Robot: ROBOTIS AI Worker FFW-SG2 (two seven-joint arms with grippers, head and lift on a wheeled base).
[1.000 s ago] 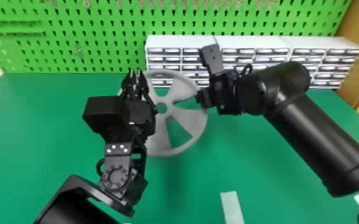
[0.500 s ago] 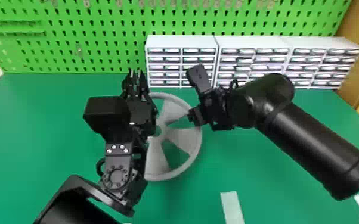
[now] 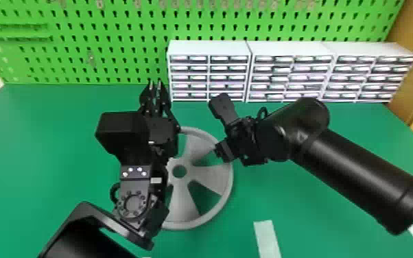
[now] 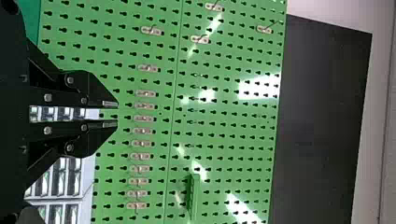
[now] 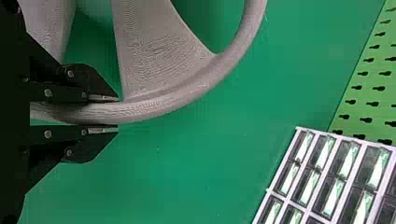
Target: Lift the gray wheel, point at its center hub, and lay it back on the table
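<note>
The right gripper (image 3: pixel 222 151) holds the upper right rim of the gray wheel (image 3: pixel 212 174), low over the green table; whether the wheel touches the tabletop I cannot tell. Its spokes and round center hole face up, while the left arm hides part of its left side. My left gripper (image 3: pixel 155 85) points toward the back, beyond the wheel's upper left edge. In the left wrist view, the left gripper (image 4: pixel 110 114) has a narrow gap between parallel fingers and holds nothing. The right wrist view shows the right gripper (image 5: pixel 105 114) shut on the rim of the wheel (image 5: pixel 154 60).
White drawer cabinets (image 3: pixel 209 48) stand along the back of the green table (image 3: pixel 44 147), before a green pegboard (image 3: pixel 79 44). A pale strip (image 3: pixel 267 238) lies near the table's front. Both black arms reach in from the front and right.
The wheel has come down and tilted from a more upright pose to a flatter one, with the right gripper moving down and left along with it. The left arm has stayed nearly still.
</note>
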